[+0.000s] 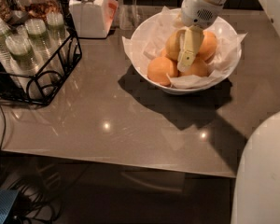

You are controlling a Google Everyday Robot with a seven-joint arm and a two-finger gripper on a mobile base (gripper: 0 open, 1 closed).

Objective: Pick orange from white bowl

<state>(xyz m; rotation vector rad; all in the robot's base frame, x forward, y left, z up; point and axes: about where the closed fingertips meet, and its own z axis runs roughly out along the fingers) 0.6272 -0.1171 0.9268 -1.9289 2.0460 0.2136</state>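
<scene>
- One gripper [185, 64], mine, is hanging inside the white bowl [177, 89], dipping in among the fruit near the middle of the pile. Honestly, I'm not managing to tell from this angle whether it's spread wide, narrow, or clamping anything.
- Between its fingers and apparently touching, the orange [172, 45] is sitting high in the pile toward the back of the bowl. It's the big dull yellow one.
- Three deeper orange fruits are crowding around: one [161, 70] at the front left, one [196, 69] just by the gripper tip, and one [208, 45] on the right.
- What I'm worrying about: the gripper seems to be straddling the orange, but closing here could still be nudging it away or pinching a neighbour instead.
- I'm also thinking the crinkled paper [224, 55] lining could be snagging and getting dragged up on the lift, tipping fruit over the rim.
- Round skin is going to be slippery if the grip lands off-centre. A drop would be sending it rolling across the table [130, 125] toward the white jar [89, 13] or the wire rack [37, 73].
</scene>
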